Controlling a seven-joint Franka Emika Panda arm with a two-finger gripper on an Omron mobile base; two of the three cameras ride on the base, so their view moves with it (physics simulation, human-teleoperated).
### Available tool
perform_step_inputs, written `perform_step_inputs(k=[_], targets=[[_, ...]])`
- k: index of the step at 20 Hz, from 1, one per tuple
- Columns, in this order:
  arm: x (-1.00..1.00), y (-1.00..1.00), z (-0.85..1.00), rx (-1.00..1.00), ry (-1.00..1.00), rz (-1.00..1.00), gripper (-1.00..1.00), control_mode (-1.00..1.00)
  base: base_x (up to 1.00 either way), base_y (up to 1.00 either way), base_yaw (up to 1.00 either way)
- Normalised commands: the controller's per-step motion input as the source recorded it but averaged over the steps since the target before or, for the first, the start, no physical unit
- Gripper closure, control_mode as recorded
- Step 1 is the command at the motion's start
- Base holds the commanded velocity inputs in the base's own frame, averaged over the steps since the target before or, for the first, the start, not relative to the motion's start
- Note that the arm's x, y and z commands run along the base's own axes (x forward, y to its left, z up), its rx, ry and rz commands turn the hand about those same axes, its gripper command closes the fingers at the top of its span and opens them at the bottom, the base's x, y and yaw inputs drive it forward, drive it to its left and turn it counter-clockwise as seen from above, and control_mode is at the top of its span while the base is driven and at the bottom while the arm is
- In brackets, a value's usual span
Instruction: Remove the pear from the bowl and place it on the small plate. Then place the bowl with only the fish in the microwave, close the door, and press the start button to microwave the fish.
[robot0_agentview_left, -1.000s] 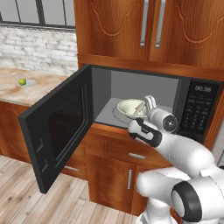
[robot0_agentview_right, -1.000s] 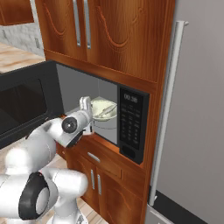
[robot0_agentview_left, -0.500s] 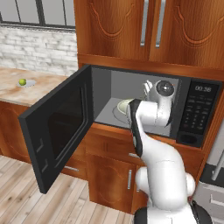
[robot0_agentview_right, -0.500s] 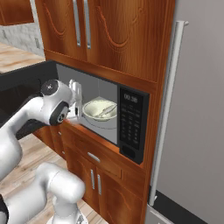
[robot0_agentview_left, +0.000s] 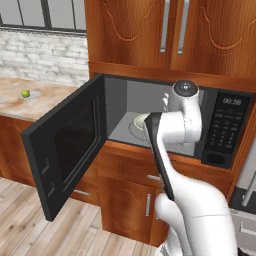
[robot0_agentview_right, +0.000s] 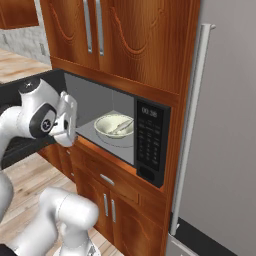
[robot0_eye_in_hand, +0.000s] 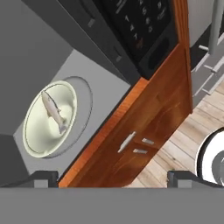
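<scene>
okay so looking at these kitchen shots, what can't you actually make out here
- Bowl in the left base view: mostly hidden behind the arm.
- Plate under the pear, left base view: too small to make out in detail.
- Claw in the hand view: only the two tips show, apart with nothing between them.
- Panel in the right base view: buttons too blurred to read.

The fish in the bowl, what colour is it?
Silvery-grey fish, clearest in the hand view, lying in the pale cream-green bowl.
</scene>
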Motion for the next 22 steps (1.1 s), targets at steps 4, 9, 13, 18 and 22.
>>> perform_step_inputs(k=[4, 9, 13, 18, 22], targets=[[-0.42, 0.12, -0.31, -0.08, -0.06, 0.01, -1.0, -1.0, 0.0, 0.0, 0.0], [-0.84, 0.32, -0.07, -0.13, -0.08, 0.02, -1.0, -1.0, 0.0, 0.0, 0.0], [-1.0, 0.54, 0.55, -0.25, -0.26, 0.12, -1.0, -1.0, 0.0, 0.0, 0.0], [-0.9, 0.91, 0.35, -0.35, -0.21, 0.14, -1.0, -1.0, 0.0, 0.0, 0.0], [-0.83, 0.95, -0.04, -0.38, -0.23, 0.16, -1.0, -1.0, 0.0, 0.0, 0.0]])
